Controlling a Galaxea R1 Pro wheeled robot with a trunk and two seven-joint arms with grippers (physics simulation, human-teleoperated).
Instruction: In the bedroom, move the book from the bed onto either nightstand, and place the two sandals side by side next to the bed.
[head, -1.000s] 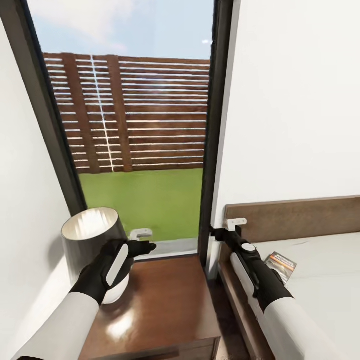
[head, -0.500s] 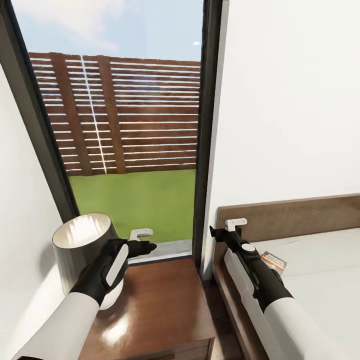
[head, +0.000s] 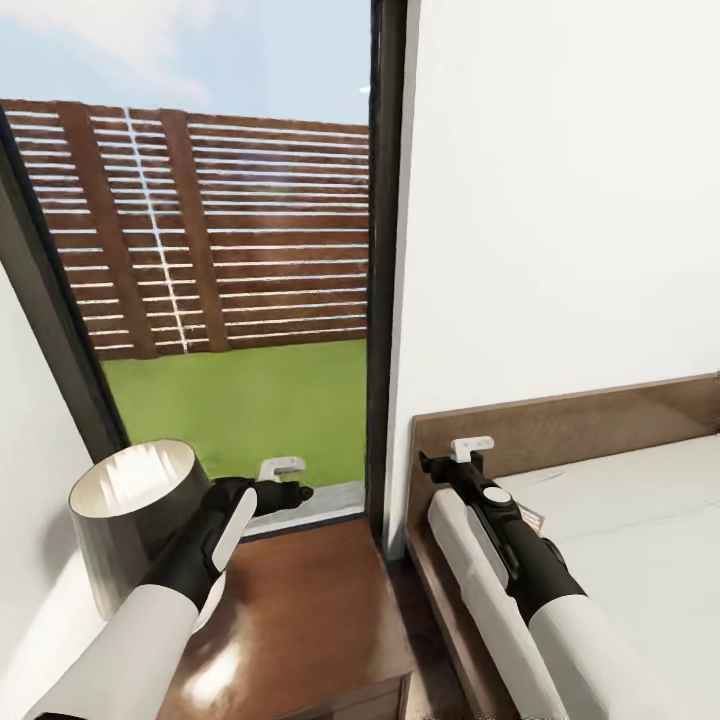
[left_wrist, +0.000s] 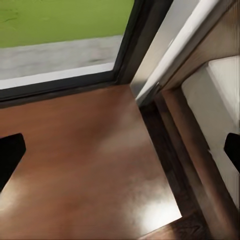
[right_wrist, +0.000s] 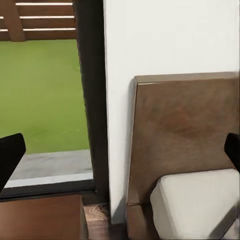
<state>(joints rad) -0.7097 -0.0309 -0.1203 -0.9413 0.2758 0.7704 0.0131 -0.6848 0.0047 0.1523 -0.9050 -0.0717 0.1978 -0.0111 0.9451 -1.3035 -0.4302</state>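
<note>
The left gripper (head: 285, 478) hung over the nightstand (head: 300, 610), fingers spread apart and empty. The right gripper (head: 452, 458) was held above the bed (head: 620, 520) at its headboard corner, fingers likewise apart. The book (head: 528, 519) lay on the mattress at 3 o'clock of the right forearm, mostly hidden. A lamp (head: 125, 525) stood at 9 o'clock on the nightstand.
</note>
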